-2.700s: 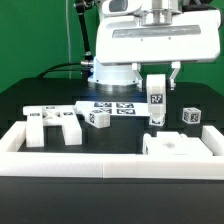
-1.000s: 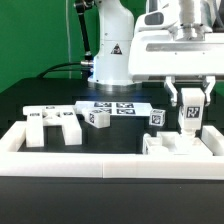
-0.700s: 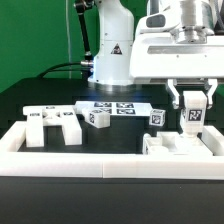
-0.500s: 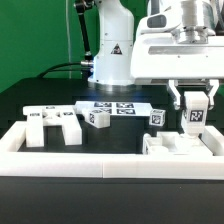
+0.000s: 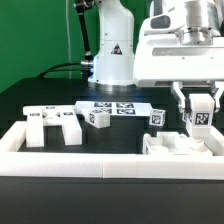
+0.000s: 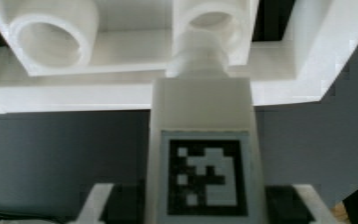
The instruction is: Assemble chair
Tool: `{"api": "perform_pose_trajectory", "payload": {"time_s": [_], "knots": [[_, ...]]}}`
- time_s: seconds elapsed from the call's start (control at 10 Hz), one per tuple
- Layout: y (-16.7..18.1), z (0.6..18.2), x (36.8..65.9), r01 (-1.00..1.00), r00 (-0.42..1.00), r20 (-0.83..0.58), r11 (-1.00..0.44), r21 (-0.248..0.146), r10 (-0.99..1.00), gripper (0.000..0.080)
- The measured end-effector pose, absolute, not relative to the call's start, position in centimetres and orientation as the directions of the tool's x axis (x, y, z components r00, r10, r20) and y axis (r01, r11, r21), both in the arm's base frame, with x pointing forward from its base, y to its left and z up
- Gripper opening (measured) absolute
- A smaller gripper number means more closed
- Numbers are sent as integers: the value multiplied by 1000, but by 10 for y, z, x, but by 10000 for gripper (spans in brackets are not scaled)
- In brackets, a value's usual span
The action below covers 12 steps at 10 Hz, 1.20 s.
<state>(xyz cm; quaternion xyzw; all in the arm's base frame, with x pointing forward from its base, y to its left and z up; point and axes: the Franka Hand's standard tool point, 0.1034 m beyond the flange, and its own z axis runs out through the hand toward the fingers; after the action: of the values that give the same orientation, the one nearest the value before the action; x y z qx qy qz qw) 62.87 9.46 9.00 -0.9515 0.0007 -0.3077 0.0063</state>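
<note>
Pincer (image 5: pixel 201 110) is clamped on one leg post (image 5: pixel 200 123), tag facing out, held roughly upright. It hangs over the right end (exterior view's right) of the seat slab (image 5: pixel 170 146). The slab lies flat on the desk (image 5: pixel 110 138), tucked into the corner of the border rail (image 5: pixel 100 166). The chair is nowhere near built: back piece (image 5: pixel 50 124) and two small blocks (image 5: pixel 97 118) (image 5: pixel 158 117) lie loose, well apart from the slab.

In the wrist view the leg post (image 6: pixel 204 120) points at the slab's far hole (image 6: pixel 211 22), and the second hole (image 6: pixel 51 45) is off to the side. I can't tell if the tip is in the hole, on its rim, or short of it.

Risks as I see them:
- Tip slightly off centre: it lands on the rim, and pushing down tips the post in the pincer or skids the slab.
- The slab isn't fixed. The rail backs it on two sides only, so any side load toward open desk shoves it.
- The grip is high on a tall post, so a small contact force at the tip gives a big lever and the post can rotate between the pads.
- Post enters tilted, jams part-way, looks seated but isn't.
- Letting go before it's seated: the post topples onto the slab or over the rail.

I'd go down slowly and check the wrist view before letting go.
</note>
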Motion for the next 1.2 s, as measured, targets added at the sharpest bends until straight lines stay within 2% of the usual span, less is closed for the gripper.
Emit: {"api": "perform_pose_trajectory", "payload": {"time_s": [1.2], "knots": [[113, 91, 626, 27, 805, 593, -1000, -14, 14, 291]]}}
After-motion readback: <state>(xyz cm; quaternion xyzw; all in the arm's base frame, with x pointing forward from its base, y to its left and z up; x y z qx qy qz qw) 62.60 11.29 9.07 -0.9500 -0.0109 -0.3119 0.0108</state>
